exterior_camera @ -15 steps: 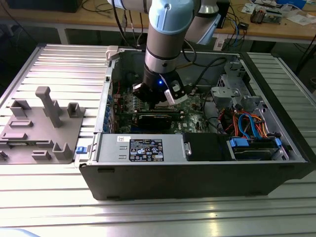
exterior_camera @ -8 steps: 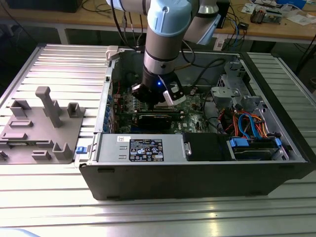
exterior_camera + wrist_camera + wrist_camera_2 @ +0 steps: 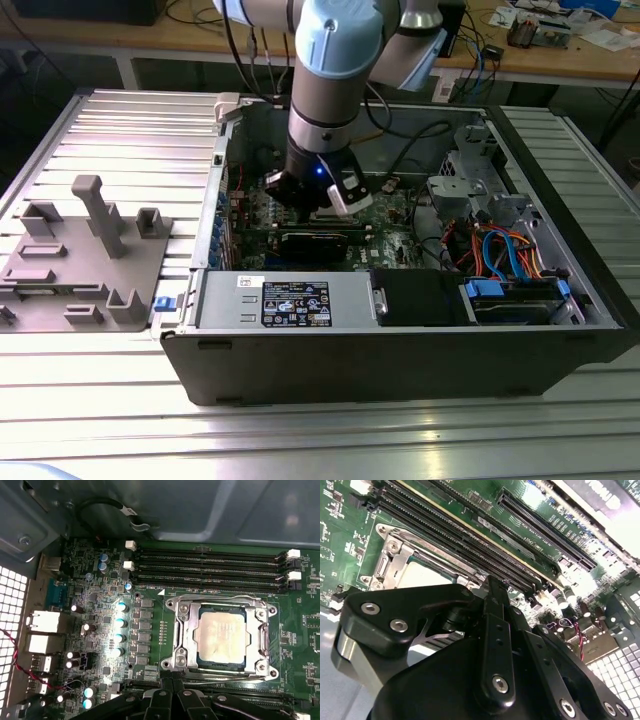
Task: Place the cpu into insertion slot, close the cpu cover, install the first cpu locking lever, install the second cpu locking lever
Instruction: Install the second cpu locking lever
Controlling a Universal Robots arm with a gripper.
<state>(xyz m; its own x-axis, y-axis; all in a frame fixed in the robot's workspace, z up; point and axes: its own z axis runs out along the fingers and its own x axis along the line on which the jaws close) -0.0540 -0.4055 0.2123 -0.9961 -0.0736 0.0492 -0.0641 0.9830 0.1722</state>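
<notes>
The cpu (image 3: 220, 640) lies flat in the insertion slot (image 3: 175, 605), silvery top up. The cpu cover (image 3: 260, 635) is down around it, its window framing the chip. Thin wire locking levers run along two opposite sides of the socket, one (image 3: 215, 599) by the memory slots and one (image 3: 225, 681) on the gripper's side. My gripper (image 3: 169, 682) is shut with nothing between its fingers, its tips at the socket's edge near the end of that second lever. In the second wrist view the gripper (image 3: 492, 585) stands just beside the cpu (image 3: 422, 575) and cover (image 3: 395, 562). In the exterior view the gripper (image 3: 320, 205) is low inside the computer case.
Long memory slots (image 3: 210, 565) run beside the socket. Upright capacitors (image 3: 120, 622) stand on its other side. The case walls (image 3: 400, 370), power supply (image 3: 290, 300) and coloured cables (image 3: 500, 250) hem in the board. A grey fixture (image 3: 90, 250) sits at the exterior view's left.
</notes>
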